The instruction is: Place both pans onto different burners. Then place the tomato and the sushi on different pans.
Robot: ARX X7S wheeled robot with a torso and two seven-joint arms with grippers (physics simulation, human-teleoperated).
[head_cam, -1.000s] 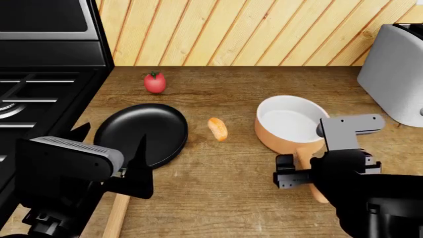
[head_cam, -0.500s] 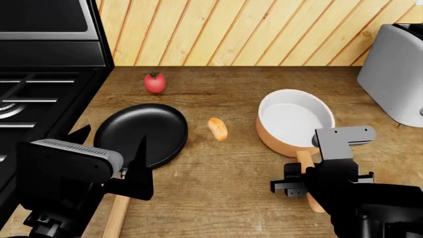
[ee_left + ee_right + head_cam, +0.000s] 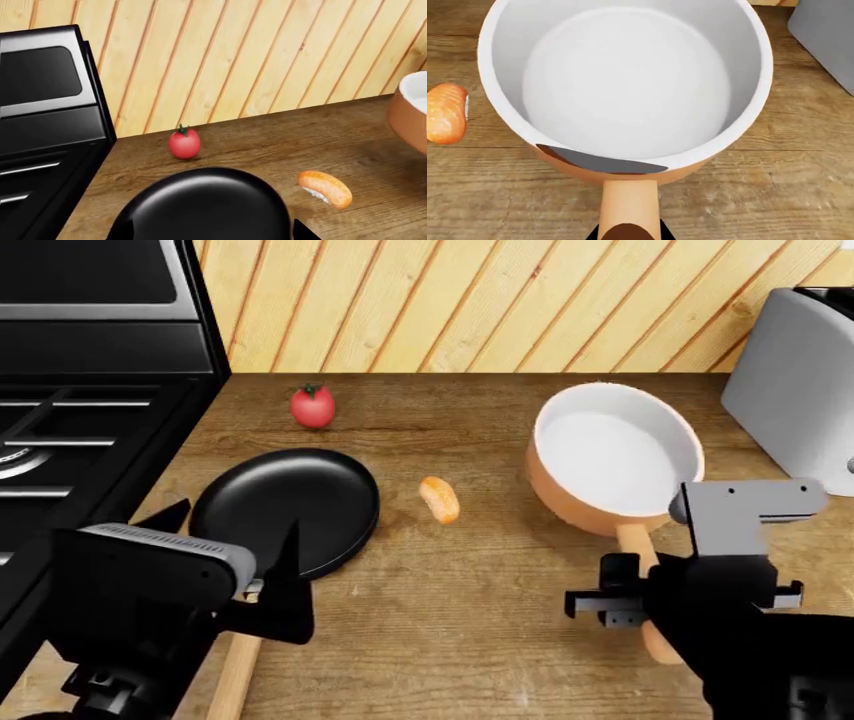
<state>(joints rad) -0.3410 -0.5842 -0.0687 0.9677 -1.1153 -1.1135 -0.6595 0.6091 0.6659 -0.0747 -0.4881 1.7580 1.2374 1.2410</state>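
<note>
A black frying pan [image 3: 284, 508] lies on the wooden counter, its wooden handle [image 3: 238, 672] running under my left gripper [image 3: 227, 526]. That gripper [image 3: 210, 235] is open, its fingertips [image 3: 121, 233] wide apart on either side of the pan's near rim [image 3: 207, 205]. My right gripper [image 3: 654, 600] is shut on the handle [image 3: 628, 205] of the orange-tan saucepan [image 3: 614, 455], which hangs tilted above the counter. The tomato [image 3: 312, 407] stands behind the frying pan. The sushi [image 3: 439, 499] lies between the two pans. A burner [image 3: 11, 462] shows under the stove's grate at the far left.
The black stove [image 3: 80, 410] fills the left side, its back panel rising behind the grate. A grey toaster [image 3: 798, 380] stands at the back right, close to the raised saucepan. A wood-plank wall [image 3: 534, 300] closes off the counter's back.
The right gripper has lifted the saucepan by its handle and carried it up and toward the back right. The left gripper has barely shifted over the frying pan.
</note>
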